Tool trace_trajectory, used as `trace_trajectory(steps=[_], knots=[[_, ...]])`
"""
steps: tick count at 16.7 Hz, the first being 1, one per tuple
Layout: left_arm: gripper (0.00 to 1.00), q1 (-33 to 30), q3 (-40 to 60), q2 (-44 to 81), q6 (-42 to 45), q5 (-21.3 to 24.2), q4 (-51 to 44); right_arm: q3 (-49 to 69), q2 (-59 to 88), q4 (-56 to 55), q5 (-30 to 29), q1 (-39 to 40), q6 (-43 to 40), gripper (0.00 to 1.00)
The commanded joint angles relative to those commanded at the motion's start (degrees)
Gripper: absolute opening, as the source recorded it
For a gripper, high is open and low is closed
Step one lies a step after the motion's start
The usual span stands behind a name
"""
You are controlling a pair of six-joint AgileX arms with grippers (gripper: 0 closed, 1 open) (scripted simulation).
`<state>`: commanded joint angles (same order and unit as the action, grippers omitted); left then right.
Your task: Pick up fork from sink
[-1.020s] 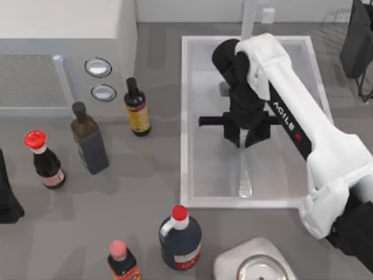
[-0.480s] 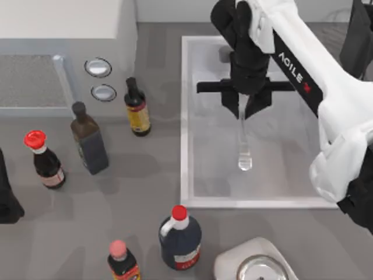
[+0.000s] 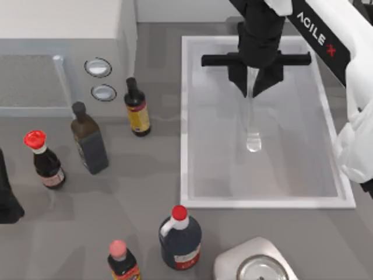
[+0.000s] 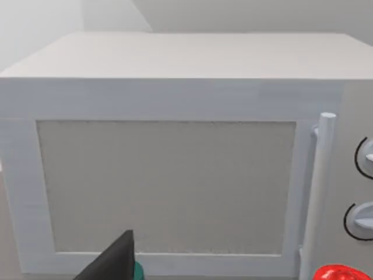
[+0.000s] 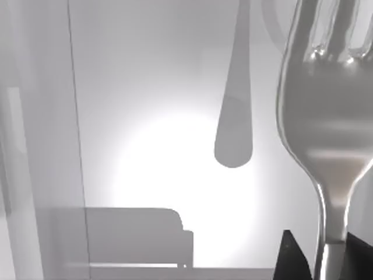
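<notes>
The slim, pale silvery metal fork [image 3: 252, 119] is hanging above the large rectangular grey-white sink [image 3: 185, 116], clear of the basin floor, with its rounded end pointing toward the near side of the basin and its upper part running up between my fingers; in the right wrist view the fork [image 5: 326, 122] is showing its tines and neck close to the lens, and a soft grey shadow of it is lying on the pale basin floor beyond. My right gripper [image 3: 254, 87] is clamping the fork between its two dark fingers, over the far half of the sink, with my white right arm reaching in from the right side of the table. My left gripper [image 4: 116, 265] is sitting parked at the left edge of the table, facing the white boxy microwave [image 4: 175, 163]. On the grey counter left of the sink, several dark sauce bottles are standing upright, well apart from the basin, and a red-capped dark jug [image 3: 180, 239] is standing just beside its near rim
</notes>
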<state>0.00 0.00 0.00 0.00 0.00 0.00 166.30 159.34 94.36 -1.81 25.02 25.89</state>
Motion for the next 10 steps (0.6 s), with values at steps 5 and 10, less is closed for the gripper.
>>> trace_trajectory(steps=[5, 10], knots=[[1.0, 0.0, 0.0, 0.0, 0.0, 0.0, 0.0, -0.52, -0.75, -0.1, 0.03, -0.33, -0.28, 0.0], [1.0, 0.0, 0.0, 0.0, 0.0, 0.0, 0.0, -12.88, -10.76, -2.95, 0.35, -5.4, -5.37, 0.0]])
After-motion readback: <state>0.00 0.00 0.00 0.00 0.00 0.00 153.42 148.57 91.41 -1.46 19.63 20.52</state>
